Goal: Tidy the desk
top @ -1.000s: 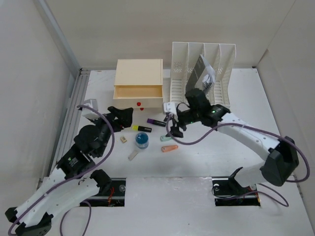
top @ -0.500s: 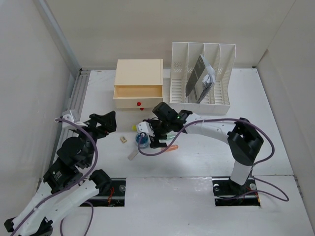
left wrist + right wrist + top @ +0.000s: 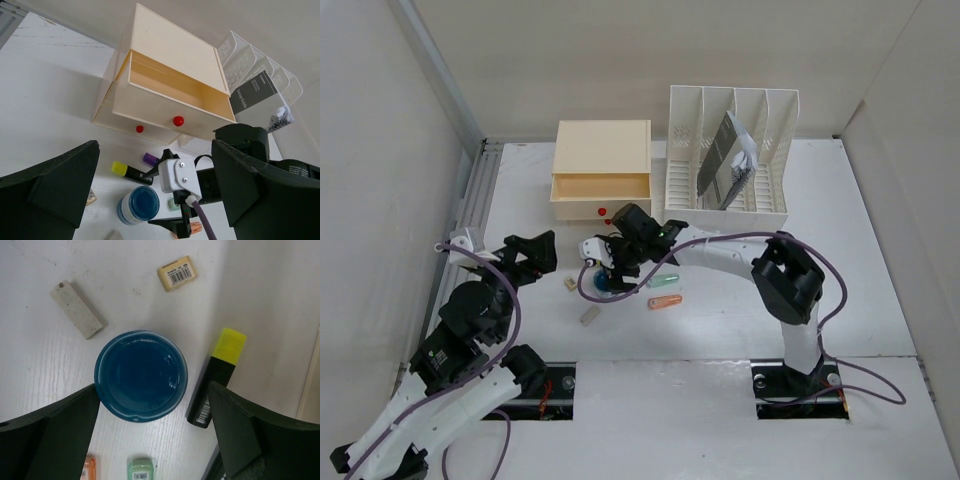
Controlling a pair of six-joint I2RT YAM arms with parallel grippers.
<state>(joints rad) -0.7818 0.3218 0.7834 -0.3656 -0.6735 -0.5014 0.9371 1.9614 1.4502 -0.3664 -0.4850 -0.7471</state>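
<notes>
The desk (image 3: 880, 250) runs long left to right, with a rail on its left edge. The drawer box (image 3: 601, 160) stands at the desk's far side, and the widest bare room is right of the box and nearer. In front of the box the right gripper (image 3: 152, 386) hangs spread wide over a blue jar (image 3: 141, 375). Left of the box's front, the left gripper (image 3: 532, 252) gapes wide, holding nothing

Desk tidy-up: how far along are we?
Looks done: booklets stand in the file rack. In hand: nothing; right gripper hangs open above the blue jar. To do: jar, eraser and highlighter lie loose on the desk; drawer open.
</notes>
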